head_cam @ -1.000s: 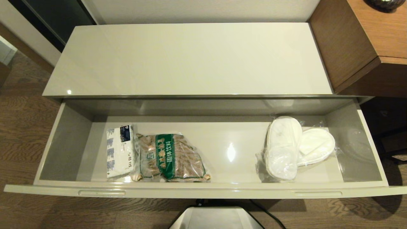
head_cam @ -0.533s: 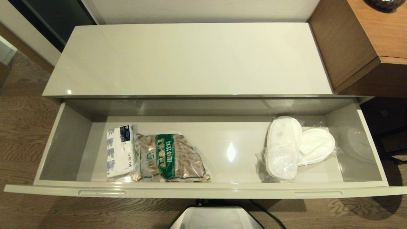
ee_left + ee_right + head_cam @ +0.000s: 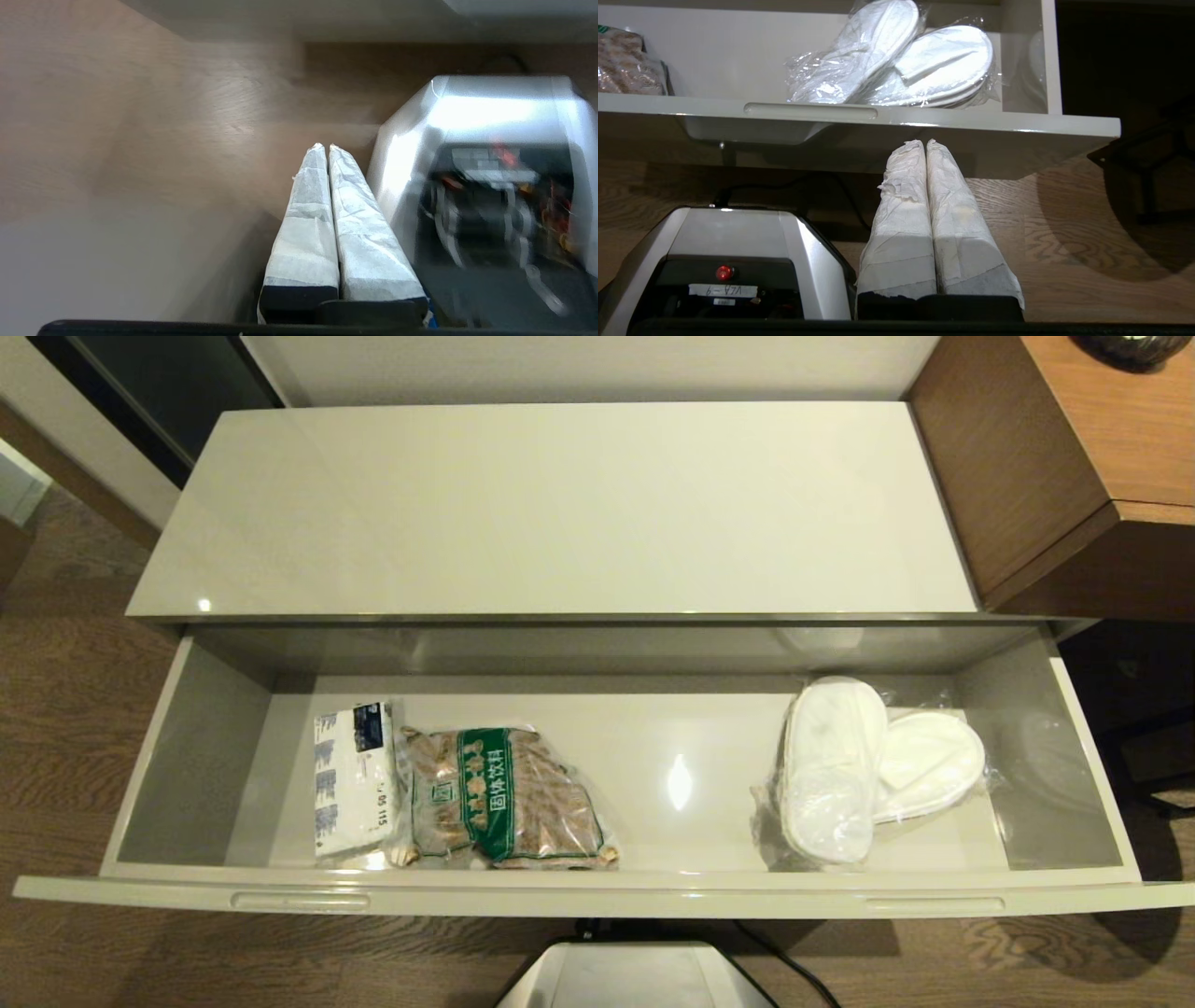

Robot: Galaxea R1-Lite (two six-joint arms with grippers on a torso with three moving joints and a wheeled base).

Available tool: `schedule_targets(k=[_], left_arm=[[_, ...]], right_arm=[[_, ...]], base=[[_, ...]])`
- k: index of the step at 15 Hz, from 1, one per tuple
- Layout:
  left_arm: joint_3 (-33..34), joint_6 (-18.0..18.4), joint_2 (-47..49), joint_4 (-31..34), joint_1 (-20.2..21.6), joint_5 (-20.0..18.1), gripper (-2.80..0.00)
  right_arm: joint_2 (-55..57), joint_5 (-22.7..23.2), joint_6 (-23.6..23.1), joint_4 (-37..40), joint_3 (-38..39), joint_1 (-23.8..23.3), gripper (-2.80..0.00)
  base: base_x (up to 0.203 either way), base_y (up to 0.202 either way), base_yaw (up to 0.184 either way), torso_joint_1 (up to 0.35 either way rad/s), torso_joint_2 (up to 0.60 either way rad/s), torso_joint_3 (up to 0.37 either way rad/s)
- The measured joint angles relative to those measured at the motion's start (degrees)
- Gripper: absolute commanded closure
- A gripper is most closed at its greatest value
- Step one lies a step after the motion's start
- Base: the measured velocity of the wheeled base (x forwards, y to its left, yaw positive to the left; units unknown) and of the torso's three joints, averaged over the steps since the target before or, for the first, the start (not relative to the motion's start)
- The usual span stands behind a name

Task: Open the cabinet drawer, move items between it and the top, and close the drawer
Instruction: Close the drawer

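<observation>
Drawer open; tissue pack at its left end, long axis front-to-back, slippers at right. Left gripper nearer pack, below drawer front, pinched empty; right gripper likewise.

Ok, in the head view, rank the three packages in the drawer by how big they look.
1. Brown clear-plastic packet with a green band
2. White slippers sealed in clear film, looking close to it in size
3. White plastic-wrapped tissue pack with dark blue print, clearly smallest
</observation>
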Motion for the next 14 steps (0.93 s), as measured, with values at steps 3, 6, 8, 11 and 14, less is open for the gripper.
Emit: schedule_targets(k=[3,6,8,11,14], left_arm=[[7.76,4.75,0.00,-18.99,-0.03,6.58,0.00],[14.66,6.44,-0.05,-38.84,-0.02,0.99,0.00],[16.32,6.52,-0.05,-41.04,-0.02,-6.43,0.00],[16.91,6.39,-0.05,-41.57,-0.02,-7.51,0.00],[15.10,6.18,0.27,-39.61,-0.02,-5.44,0.00]], right_arm=[[0.00,0.23,-0.47,-0.22,0.00,0.07,0.00],[0.00,0.16,-0.50,-0.23,0.00,0.03,0.00],[0.00,0.18,-0.39,-0.21,0.00,0.02,0.00],[0.00,0.21,-0.46,-0.23,0.00,0.02,0.00],[0.00,0.18,-0.74,-0.17,0.00,0.02,0.00]], base=[[0.000,0.000,0.000,0.000,0.00,0.000],[0.000,0.000,0.000,0.000,0.00,0.000],[0.000,0.000,0.000,0.000,0.00,0.000],[0.000,0.000,0.000,0.000,0.00,0.000],[0.000,0.000,0.000,0.000,0.00,0.000]])
